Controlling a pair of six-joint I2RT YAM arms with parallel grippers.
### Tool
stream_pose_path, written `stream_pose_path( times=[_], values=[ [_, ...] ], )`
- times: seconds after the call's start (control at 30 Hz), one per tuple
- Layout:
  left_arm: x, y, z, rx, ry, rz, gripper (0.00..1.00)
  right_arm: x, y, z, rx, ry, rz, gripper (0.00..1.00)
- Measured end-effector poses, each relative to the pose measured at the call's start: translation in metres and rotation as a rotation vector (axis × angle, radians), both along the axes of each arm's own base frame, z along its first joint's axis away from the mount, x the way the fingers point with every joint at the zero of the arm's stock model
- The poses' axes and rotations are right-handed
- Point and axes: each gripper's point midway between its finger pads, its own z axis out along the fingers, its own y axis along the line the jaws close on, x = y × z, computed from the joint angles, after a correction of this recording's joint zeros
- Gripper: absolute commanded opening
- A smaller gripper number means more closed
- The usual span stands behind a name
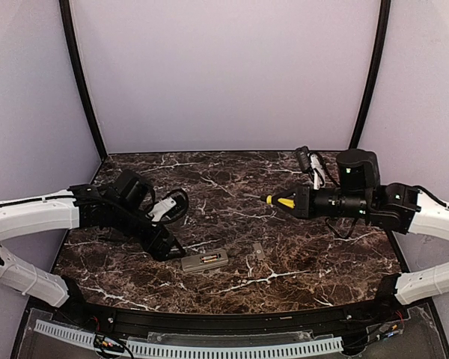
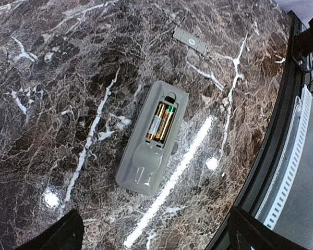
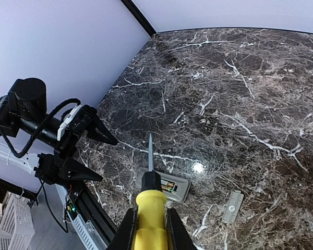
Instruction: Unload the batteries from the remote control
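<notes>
The grey remote control (image 1: 204,260) lies flat near the table's front, bay face up, and shows in the left wrist view (image 2: 146,151) and right wrist view (image 3: 181,191). Two gold batteries (image 2: 161,122) sit side by side in its open bay (image 3: 169,186). My left gripper (image 1: 172,228) is open and empty, just left of and above the remote; its fingertips (image 2: 68,232) hang short of the remote. My right gripper (image 1: 293,202) is shut on the yellow-handled screwdriver (image 3: 150,213), held in the air to the remote's right, blade pointing left.
The small flat grey cover (image 1: 259,252) lies on the marble right of the remote (image 2: 190,40) (image 3: 232,206). A black rail (image 1: 209,321) runs along the table's front edge. Purple walls close in the back and sides.
</notes>
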Motion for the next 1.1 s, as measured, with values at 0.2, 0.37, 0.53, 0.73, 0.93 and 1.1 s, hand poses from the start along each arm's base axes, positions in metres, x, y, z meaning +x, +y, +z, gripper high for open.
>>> stream_pose_path(
  times=[0.2, 0.37, 0.53, 0.73, 0.93, 1.1],
  values=[
    [-0.002, 0.0, -0.035, 0.103, 0.068, -0.061, 0.92, 0.001, -0.011, -0.006, -0.056, 0.024, -0.01, 0.0],
    [-0.003, -0.005, -0.057, 0.155, 0.125, -0.091, 0.89, 0.004, -0.019, -0.005, -0.083, 0.053, 0.003, 0.0],
    [-0.007, -0.008, -0.07, 0.19, 0.151, -0.11, 0.88, 0.002, -0.016, -0.013, -0.132, 0.114, 0.053, 0.0],
    [-0.008, -0.011, -0.074, 0.205, 0.131, -0.102, 0.88, 0.0, 0.001, -0.026, -0.194, 0.198, 0.144, 0.0],
    [-0.01, -0.01, -0.082, 0.275, 0.048, -0.098, 0.89, -0.002, 0.008, -0.034, -0.237, 0.221, 0.199, 0.0],
    [-0.003, -0.012, -0.083, 0.3, -0.035, -0.106, 0.89, -0.002, 0.01, -0.042, -0.262, 0.231, 0.227, 0.0]
  ],
)
